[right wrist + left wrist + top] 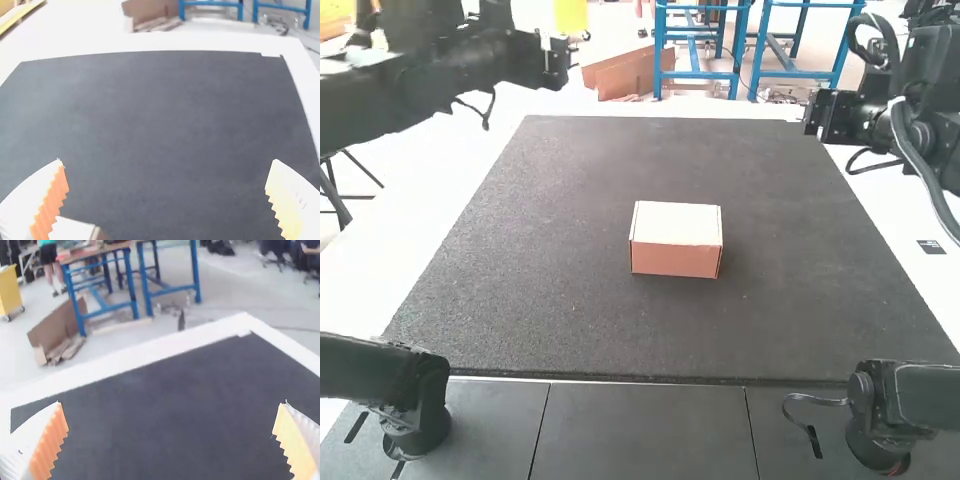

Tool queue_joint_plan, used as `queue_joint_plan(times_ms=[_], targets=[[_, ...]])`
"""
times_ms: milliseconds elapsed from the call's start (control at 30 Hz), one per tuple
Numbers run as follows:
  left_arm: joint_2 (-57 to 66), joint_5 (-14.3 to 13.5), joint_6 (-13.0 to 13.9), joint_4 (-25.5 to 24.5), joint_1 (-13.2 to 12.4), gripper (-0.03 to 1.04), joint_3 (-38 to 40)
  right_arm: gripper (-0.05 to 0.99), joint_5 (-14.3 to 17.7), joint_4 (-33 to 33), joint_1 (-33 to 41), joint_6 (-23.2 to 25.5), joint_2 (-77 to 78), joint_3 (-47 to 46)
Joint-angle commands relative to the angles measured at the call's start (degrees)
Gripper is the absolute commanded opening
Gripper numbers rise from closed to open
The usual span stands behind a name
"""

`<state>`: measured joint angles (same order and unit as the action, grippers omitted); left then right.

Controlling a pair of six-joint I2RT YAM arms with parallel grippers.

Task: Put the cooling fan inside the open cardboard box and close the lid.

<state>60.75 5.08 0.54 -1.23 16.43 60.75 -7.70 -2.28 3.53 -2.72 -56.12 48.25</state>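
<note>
Cardboard box point(676, 238): plain light brown sides, paler tan top, unprinted. Mat point(520, 260): black with a fine speckled grain. Table point(380, 230) around the mat: white. Left gripper point(167, 440): white ribbed fingers with saw-toothed orange pads point(49, 445). Right gripper point(165, 200): white ribbed fingers, one pad orange, the other a paler yellow-orange. Arm bases point(405, 400): black. Front panels point(640, 430): dark grey.
</note>
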Motion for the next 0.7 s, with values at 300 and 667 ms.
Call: queue_joint_plan(times_ms=[300,667], targets=[[-39.75,-10.71,-2.21,5.89,-0.52,0.96,-35.35,0.91,10.34,10.02,0.60,0.70,25.18,-22.59],[-51.08,-16.86,-8.36,7.30,-0.61,0.96,-44.84,0.91,14.03,15.82,0.86,-1.85,45.83,-40.25]])
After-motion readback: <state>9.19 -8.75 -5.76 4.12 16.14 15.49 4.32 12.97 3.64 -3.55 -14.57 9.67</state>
